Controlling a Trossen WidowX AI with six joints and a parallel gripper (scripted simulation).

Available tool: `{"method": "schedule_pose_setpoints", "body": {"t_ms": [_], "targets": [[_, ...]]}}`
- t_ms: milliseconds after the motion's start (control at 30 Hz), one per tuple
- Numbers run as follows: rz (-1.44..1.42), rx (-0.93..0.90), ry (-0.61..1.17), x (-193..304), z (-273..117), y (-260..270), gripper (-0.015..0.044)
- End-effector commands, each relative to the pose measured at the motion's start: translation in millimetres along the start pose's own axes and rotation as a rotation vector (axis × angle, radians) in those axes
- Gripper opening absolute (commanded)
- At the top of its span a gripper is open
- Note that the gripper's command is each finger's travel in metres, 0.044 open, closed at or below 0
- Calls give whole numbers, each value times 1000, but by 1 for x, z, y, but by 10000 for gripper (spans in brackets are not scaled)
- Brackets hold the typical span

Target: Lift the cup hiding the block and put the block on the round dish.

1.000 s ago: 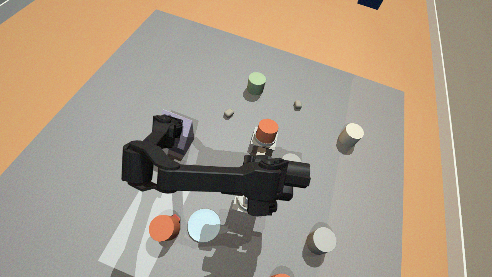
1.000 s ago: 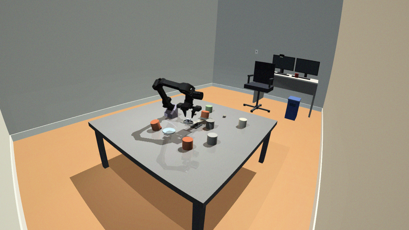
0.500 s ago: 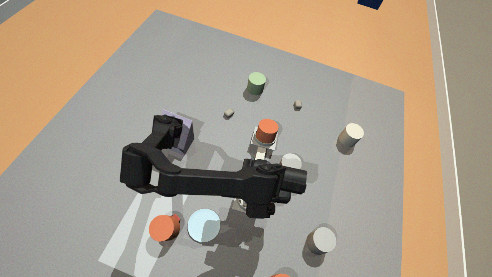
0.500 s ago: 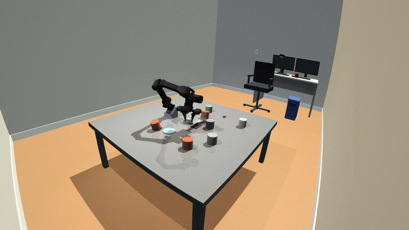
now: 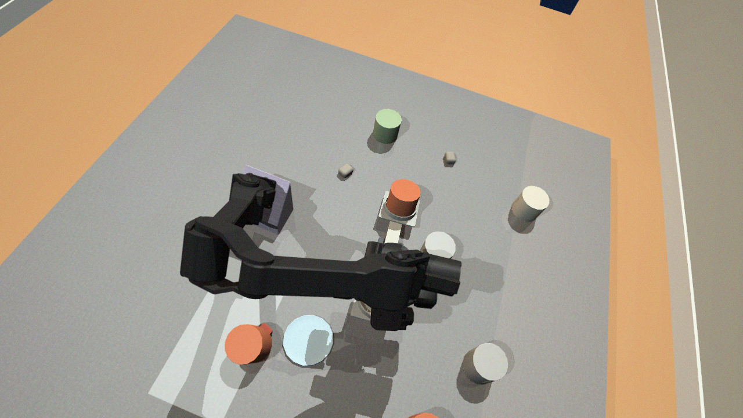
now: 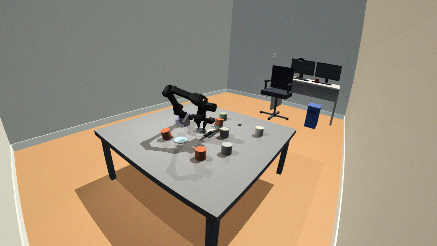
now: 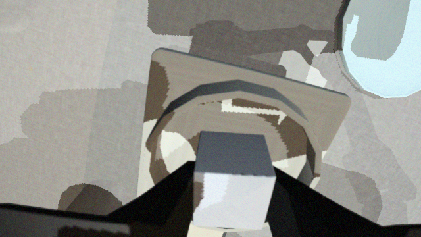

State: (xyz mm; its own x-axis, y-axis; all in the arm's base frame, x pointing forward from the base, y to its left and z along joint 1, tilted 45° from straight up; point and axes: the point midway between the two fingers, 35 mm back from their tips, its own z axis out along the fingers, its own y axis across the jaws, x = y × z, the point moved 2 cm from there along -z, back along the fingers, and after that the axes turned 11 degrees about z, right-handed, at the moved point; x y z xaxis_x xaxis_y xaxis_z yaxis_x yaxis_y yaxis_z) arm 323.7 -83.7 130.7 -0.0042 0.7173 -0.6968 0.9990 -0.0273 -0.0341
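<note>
My gripper (image 6: 201,129) (image 7: 229,172) points down over the near pan of the balance (image 7: 194,67), its fingers against both sides of the pale grey block (image 7: 234,201). It is shut on the block, which is low over the ringed pan; whether it touches the pan is unclear. In the top view the arm hides block and fingers. An orange cup (image 5: 403,198) (image 6: 219,122) stands on the far pan. Another orange cup (image 5: 245,343) (image 6: 166,134) is on the table, slightly tilted, with a small red piece at its side. The light-blue round dish (image 5: 298,338) (image 6: 180,140) (image 7: 399,74) bears nothing.
A grey cylinder (image 5: 440,244) (image 6: 224,133) is close beside the balance. Another grey cylinder (image 5: 485,363), a cream cylinder (image 5: 530,202), a green cylinder (image 5: 386,126) and a third orange cylinder (image 6: 200,153) stand farther out. Two small stones (image 5: 345,170) (image 5: 450,158) lie toward the back.
</note>
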Motion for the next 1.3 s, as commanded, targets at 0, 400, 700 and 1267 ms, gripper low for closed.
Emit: {"method": "schedule_pose_setpoints", "body": {"t_ms": [0,400,700,1267], "targets": [[-10,5,-6,0,2,-2,115],[-19,-7,-1,2,-42,2,0],[-29,-18,-2,2,-89,-2,0],[-64,-3,23,-47,-52,-40,0]]}}
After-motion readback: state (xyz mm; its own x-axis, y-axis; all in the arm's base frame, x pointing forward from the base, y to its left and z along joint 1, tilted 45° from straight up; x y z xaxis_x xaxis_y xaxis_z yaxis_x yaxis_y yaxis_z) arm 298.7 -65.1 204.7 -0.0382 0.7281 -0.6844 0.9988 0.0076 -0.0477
